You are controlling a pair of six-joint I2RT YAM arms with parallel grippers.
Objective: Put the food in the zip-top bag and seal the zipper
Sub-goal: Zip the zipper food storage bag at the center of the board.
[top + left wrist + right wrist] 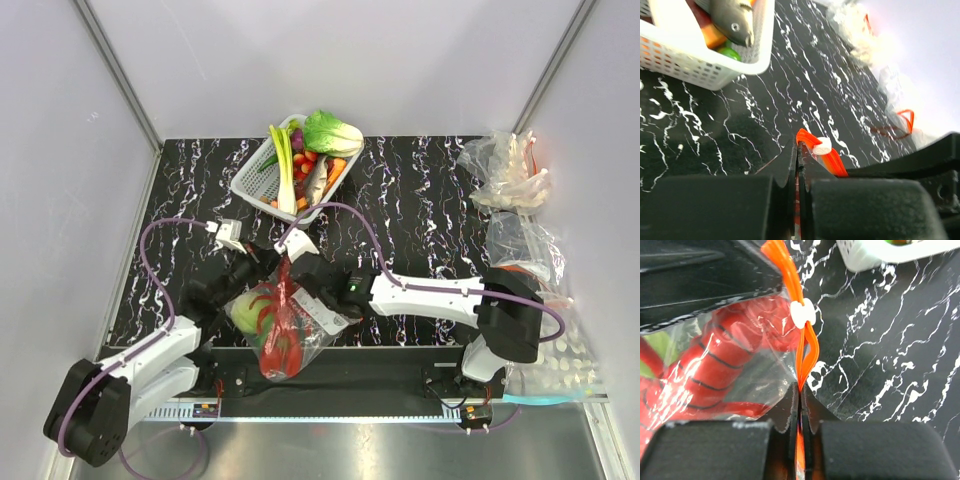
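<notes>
The right gripper [800, 390] has its jaws pressed together on the thin red-orange zipper [790, 277] strip of the clear square plastic zip-top bag [318, 325]. Just beyond its fingertips the strip's two halves bow slightly apart, then meet at a small white slider clip [803, 313]. The left gripper [796, 150] is likewise clamped tight on the same strip, with the slider just past its tips. Both grippers therefore pinch the bag's mouth edge, one on each side of the slider. Inside the bag, pressed against the film, lies the bright red plastic lobster [715, 360] with dark bands, and beside it the round pale green cabbage [245, 312]. The bag sits between the two arms at the middle of the near edge of the black, white-veined table [420, 190]; whether it rests there or hangs cannot be told. Farther back stands a white plastic mesh basket [255, 175] holding a grey toy fish [732, 20] and vegetables, and a wrinkly clear plastic heap [505, 170] lies at the far right corner.
</notes>
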